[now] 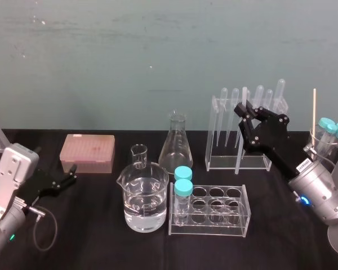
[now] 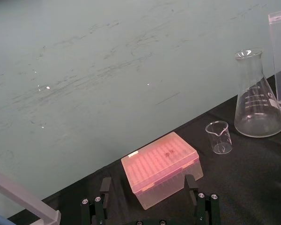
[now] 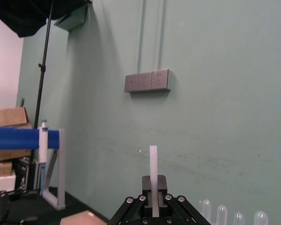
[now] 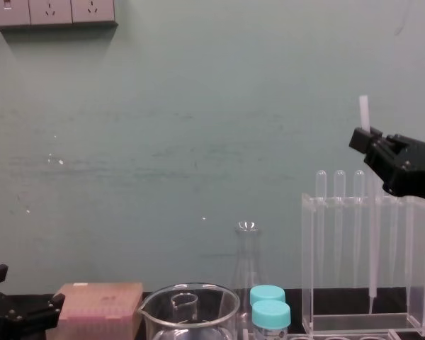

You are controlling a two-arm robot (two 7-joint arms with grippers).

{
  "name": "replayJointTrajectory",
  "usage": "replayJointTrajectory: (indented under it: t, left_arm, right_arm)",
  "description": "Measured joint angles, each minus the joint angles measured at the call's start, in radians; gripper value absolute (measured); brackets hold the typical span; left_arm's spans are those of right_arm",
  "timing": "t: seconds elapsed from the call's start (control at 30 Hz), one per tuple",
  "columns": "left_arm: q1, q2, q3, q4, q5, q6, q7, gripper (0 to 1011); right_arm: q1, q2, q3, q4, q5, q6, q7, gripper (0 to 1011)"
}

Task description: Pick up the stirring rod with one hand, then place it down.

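Observation:
The stirring rod (image 1: 244, 94) is a thin whitish stick standing upright, with my right gripper (image 1: 242, 111) shut on it just below its flat top end. It is held in front of the clear rack (image 1: 238, 164) at the back right and its bulb-topped pipettes (image 1: 259, 95). From the chest, the stirring rod (image 4: 364, 110) pokes up out of the right gripper (image 4: 363, 139), above the clear rack (image 4: 361, 322). The right wrist view has the stirring rod (image 3: 153, 164) pinched between the fingers (image 3: 146, 199). My left gripper (image 1: 72, 175) rests open low at the left, near the pink box.
A pink tip box (image 1: 87, 152) sits at the back left. Mid-table stand a water-filled beaker (image 1: 146, 203), a small beaker (image 1: 138, 156), a conical flask (image 1: 176, 147) and a tube rack (image 1: 214, 215) with two teal-capped tubes (image 1: 183, 180). A wooden stick (image 1: 314, 112) rises at far right.

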Motion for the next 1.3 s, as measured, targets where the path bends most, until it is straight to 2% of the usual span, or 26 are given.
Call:
replayJointTrajectory:
  t: [0.33,0.73,1.3]
  left_arm:
    - [0.000,0.000,0.000,0.000,0.000,0.000,0.000,1000]
    - [0.000,0.000,0.000,0.000,0.000,0.000,0.000,1000]
    - [0.000,0.000,0.000,0.000,0.000,0.000,0.000,1000]
  right_arm:
    - [-0.008,0.006,0.005,0.004,0.000,0.045,0.039,64]
    - [0.007,-0.008,0.002,0.062,-0.017,0.061,0.110,64]
    - [0.037,-0.023,-0.014,0.154,-0.032,0.078,0.169,64]
